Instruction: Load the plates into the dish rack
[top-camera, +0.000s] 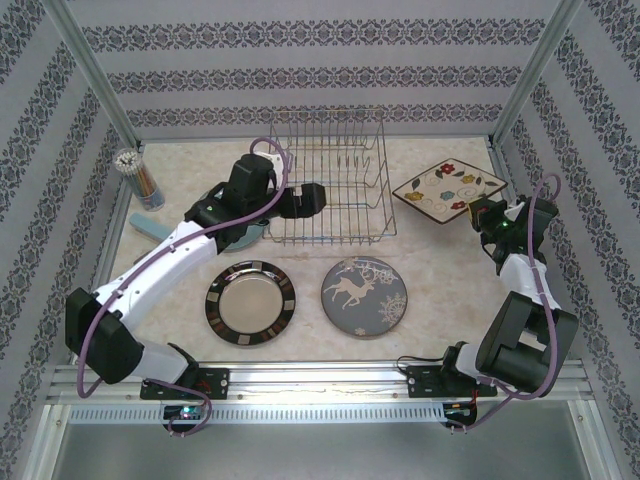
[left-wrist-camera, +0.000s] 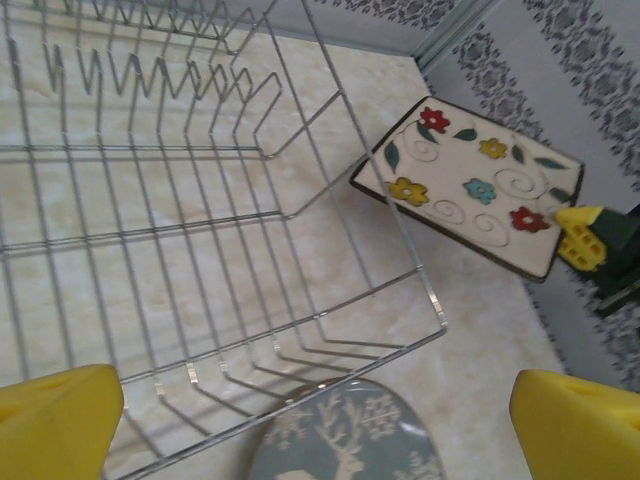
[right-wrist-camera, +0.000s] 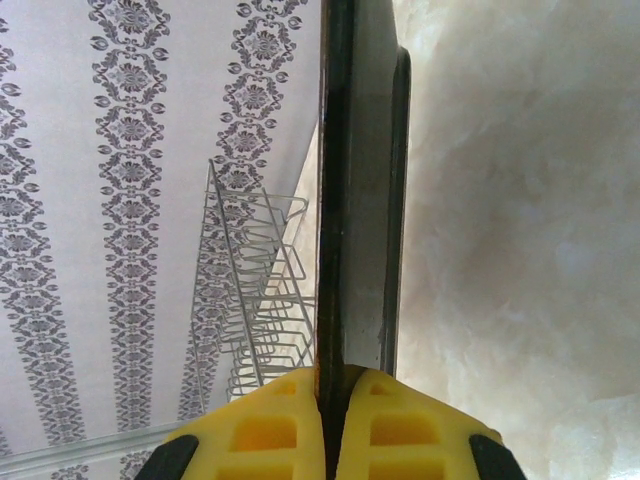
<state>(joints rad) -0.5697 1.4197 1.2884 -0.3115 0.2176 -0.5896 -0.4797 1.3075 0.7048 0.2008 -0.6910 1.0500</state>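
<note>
Standing at the arm end of the table (top-camera: 450, 290), calling the far wall 12 o'clock. The wire rack (top-camera: 335, 190) sits at 12, and there isn't a single plate in it.

The right gripper (right-wrist-camera: 330, 400) is the busy one. Its yellow fingers (right-wrist-camera: 385, 415) are pinched tight on the edge of the square flowery plate (top-camera: 448, 188), which is over at about 2 o'clock, just right of the rack and not touching it. From the wrist camera you see that plate dead edge-on, running straight out from between the fingers. It looks a bit tilted, but I honestly can't tell if it's off the table.

The left gripper (top-camera: 310, 197) is spread as wide as it goes and holds nothing. It hangs at the rack's left side, about 11 o'clock, pointing across the wires.

The other plates lie flat on the table: the brown-rimmed plate (top-camera: 250, 302) at roughly 7 o'clock and the reindeer plate (top-camera: 365, 296) at roughly 5, side by side with a gap between them. The light-blue plate (top-camera: 258, 236) is mostly hidden under the left arm, just left of the rack's near corner.

There's also a cup of coloured sticks (top-camera: 133, 170) way off at 10 o'clock.
</note>
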